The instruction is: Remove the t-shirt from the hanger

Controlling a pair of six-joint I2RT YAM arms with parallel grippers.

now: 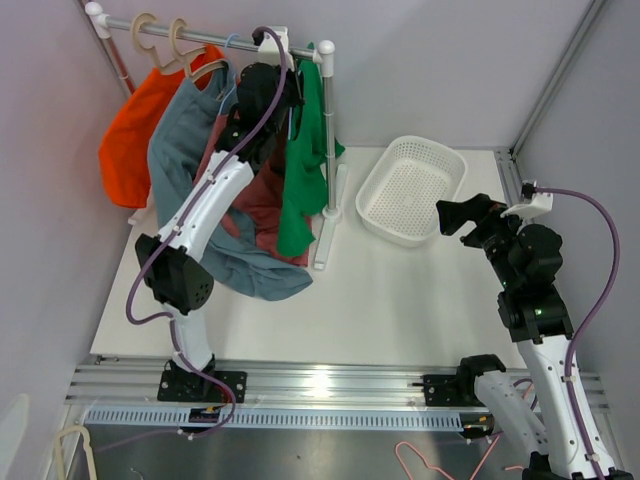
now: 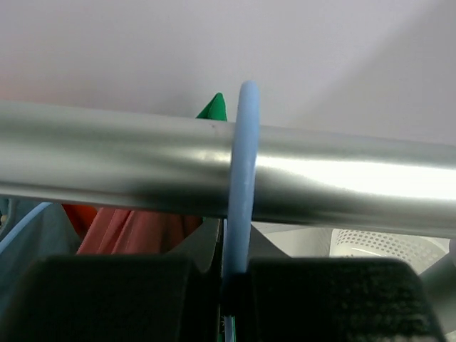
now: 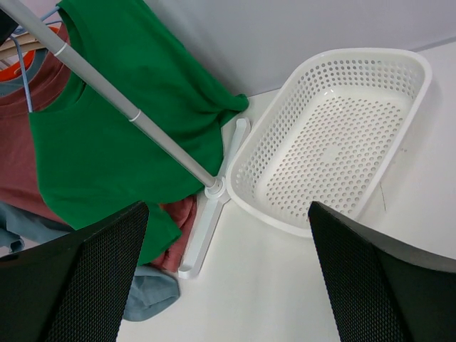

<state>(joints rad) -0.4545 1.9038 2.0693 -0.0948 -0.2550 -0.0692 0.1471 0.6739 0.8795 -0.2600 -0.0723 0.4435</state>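
Note:
Several t-shirts hang on a metal rail (image 1: pixel 215 30): orange (image 1: pixel 130 130), grey-blue (image 1: pixel 185 150), dark red (image 1: pixel 262 200) and green (image 1: pixel 305 170). My left gripper (image 1: pixel 262 85) is up at the rail, shut on the light blue hanger's hook (image 2: pixel 242 185), which loops over the rail (image 2: pixel 342 178). My right gripper (image 1: pixel 452 215) is open and empty above the table, near the white basket (image 1: pixel 412 188). In the right wrist view the green t-shirt (image 3: pixel 121 128) and the dark red one (image 3: pixel 28 164) hang left of the basket (image 3: pixel 335 135).
The rack's white foot (image 1: pixel 328 225) lies on the table between the shirts and the basket. Two beige hangers (image 1: pixel 165 40) sit on the rail's left part. Walls close in on the left, back and right.

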